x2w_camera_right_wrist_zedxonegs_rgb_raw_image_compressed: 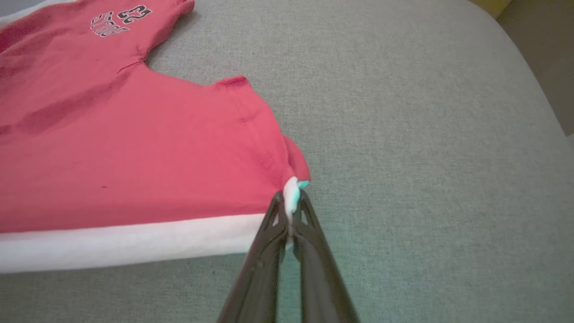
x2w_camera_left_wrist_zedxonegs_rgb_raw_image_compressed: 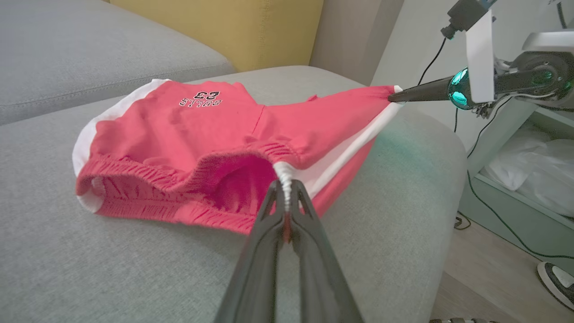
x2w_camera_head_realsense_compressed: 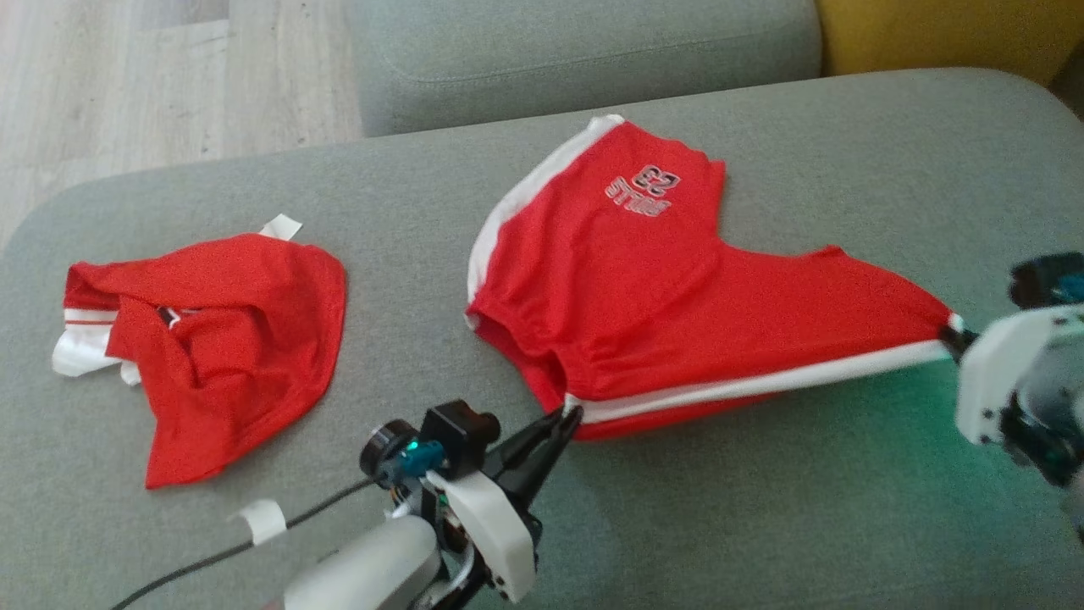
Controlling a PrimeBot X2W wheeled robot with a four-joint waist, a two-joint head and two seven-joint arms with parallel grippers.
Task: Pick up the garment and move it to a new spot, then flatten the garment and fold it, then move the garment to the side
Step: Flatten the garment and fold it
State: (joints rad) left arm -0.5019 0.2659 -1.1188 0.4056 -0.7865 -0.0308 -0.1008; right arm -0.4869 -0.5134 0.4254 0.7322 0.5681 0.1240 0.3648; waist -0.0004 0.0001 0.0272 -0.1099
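The garment [x2w_camera_head_realsense_compressed: 644, 296] is a pair of red shorts with white side stripes and a "23" print, spread on the grey cushion [x2w_camera_head_realsense_compressed: 762, 525]. My left gripper [x2w_camera_head_realsense_compressed: 572, 415] is shut on its waistband corner, seen close up at the white seam [x2w_camera_left_wrist_zedxonegs_rgb_raw_image_compressed: 284, 184]. My right gripper [x2w_camera_head_realsense_compressed: 955, 335] is shut on the leg hem corner [x2w_camera_right_wrist_zedxonegs_rgb_raw_image_compressed: 291, 197]. The white stripe [x2w_camera_head_realsense_compressed: 762, 385] is stretched taut between the two grippers, with that near edge lifted slightly. In the left wrist view the right gripper [x2w_camera_left_wrist_zedxonegs_rgb_raw_image_compressed: 397, 95] pinches the far corner of the garment [x2w_camera_left_wrist_zedxonegs_rgb_raw_image_compressed: 202, 134].
A second red and white garment [x2w_camera_head_realsense_compressed: 212, 339] lies crumpled on the left of the cushion. Another grey cushion [x2w_camera_head_realsense_compressed: 584, 51] and a yellow one [x2w_camera_head_realsense_compressed: 948, 34] lie behind. Wood floor [x2w_camera_head_realsense_compressed: 169, 76] is at far left. A shelf [x2w_camera_left_wrist_zedxonegs_rgb_raw_image_compressed: 529, 179] and a shoe [x2w_camera_left_wrist_zedxonegs_rgb_raw_image_compressed: 556, 280] stand beyond the cushion's edge.
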